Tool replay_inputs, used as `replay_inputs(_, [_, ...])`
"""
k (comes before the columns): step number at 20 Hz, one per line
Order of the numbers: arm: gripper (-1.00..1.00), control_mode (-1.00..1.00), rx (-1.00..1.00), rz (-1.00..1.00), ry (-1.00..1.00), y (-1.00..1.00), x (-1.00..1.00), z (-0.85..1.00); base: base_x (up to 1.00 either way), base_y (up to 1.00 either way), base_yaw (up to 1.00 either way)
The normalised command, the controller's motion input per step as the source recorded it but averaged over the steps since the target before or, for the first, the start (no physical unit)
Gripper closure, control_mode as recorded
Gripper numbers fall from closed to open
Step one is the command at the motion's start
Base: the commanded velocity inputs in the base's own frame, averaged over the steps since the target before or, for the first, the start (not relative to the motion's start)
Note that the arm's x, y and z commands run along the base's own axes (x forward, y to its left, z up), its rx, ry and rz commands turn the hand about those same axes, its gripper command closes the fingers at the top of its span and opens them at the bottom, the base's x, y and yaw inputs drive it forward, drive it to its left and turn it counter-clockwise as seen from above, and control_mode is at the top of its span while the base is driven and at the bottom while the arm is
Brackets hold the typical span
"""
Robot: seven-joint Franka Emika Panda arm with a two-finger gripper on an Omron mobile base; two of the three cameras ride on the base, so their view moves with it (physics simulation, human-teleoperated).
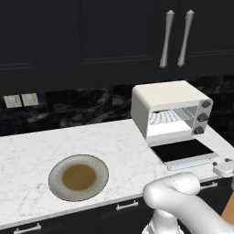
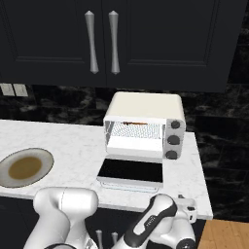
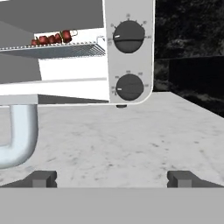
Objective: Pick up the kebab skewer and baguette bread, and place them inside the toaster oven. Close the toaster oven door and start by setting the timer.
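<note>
The toaster oven (image 1: pixel 167 98) stands at the right end of the counter, cream-white, with its toaster oven door (image 1: pixel 183 151) folded down flat. The kebab skewer (image 3: pixel 52 38), with red chunks, lies on the wire rack inside. The baguette bread is out of view. My gripper (image 3: pixel 112 178) is open and empty, low over the counter in front of the oven's knob side, right of the door's white bar handle (image 3: pixel 19 131). Two dark knobs (image 3: pixel 128 37) face it. In the right base view my hand (image 2: pixel 187 206) sits at the counter's front right corner.
A round plate (image 1: pixel 57 167) with a brown centre rests on the marble counter, left of the oven. Dark wall cabinets with silver handles (image 1: pixel 167 39) hang above. The counter ends just right of the oven (image 2: pixel 202 185), with wood floor below.
</note>
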Motion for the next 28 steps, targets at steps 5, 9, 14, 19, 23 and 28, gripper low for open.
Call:
replay_inputs(5, [-1.00,-1.00,0.00,0.00,0.08,0.09,0.08,-0.03,0.00,0.00,0.00])
replay_inputs(9, [-1.00,-1.00,0.00,0.00,0.09,0.24,0.20,0.00,0.00,0.00,0.00])
replay_inputs(14, [-1.00,-1.00,-0.07,0.00,0.03,0.13,0.08,-0.15,0.00,0.00,0.00])
replay_inputs(19, [-1.00,-1.00,-0.15,0.00,0.00,0.01,0.04,-0.16,0.00,0.00,0.00])
replay_inputs(23, [-1.00,-1.00,-0.03,0.00,0.01,0.16,0.18,-0.02,0.00,0.00,0.00])
replay_inputs(28, [-1.00,-1.00,0.02,0.05,0.04,0.35,0.12,0.04,0.00,0.00,0.00])
